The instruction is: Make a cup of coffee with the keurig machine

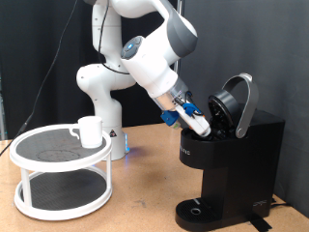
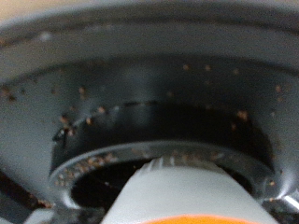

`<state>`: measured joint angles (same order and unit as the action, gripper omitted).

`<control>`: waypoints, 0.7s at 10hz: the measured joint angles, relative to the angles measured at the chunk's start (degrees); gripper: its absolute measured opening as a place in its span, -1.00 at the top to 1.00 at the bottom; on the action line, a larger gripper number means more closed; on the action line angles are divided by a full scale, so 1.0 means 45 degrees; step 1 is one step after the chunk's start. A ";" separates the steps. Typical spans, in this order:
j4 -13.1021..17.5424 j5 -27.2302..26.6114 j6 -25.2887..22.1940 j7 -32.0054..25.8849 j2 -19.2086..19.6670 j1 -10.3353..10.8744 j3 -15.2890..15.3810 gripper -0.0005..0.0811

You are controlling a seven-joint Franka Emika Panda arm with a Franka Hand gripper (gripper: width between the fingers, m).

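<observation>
The black boxy keurig machine stands on the wooden table with its rounded hinged lid lifted. The end effector is at the open chamber, tilted down towards it along the arm's long axis. In the wrist view a pale rounded object sits just before the dark round chamber; it looks like a pod, but whether the fingers are clenched on it I cannot tell. The small white ceramic cup is well apart, to one side of the end effector, on the white round two-tier tray stand.
</observation>
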<state>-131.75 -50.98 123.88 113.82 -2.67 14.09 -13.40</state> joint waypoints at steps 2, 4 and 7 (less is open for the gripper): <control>-0.0058 0.0000 0.0116 0.0005 0.0000 0.0000 0.0000 0.28; -0.0068 0.0000 0.0120 0.0006 0.0001 -0.0001 0.0000 0.10; -0.0071 -0.0064 0.0135 -0.0063 -0.0002 -0.0002 0.0000 -0.65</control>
<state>-132.07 -51.27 124.49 113.53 -2.68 14.08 -13.40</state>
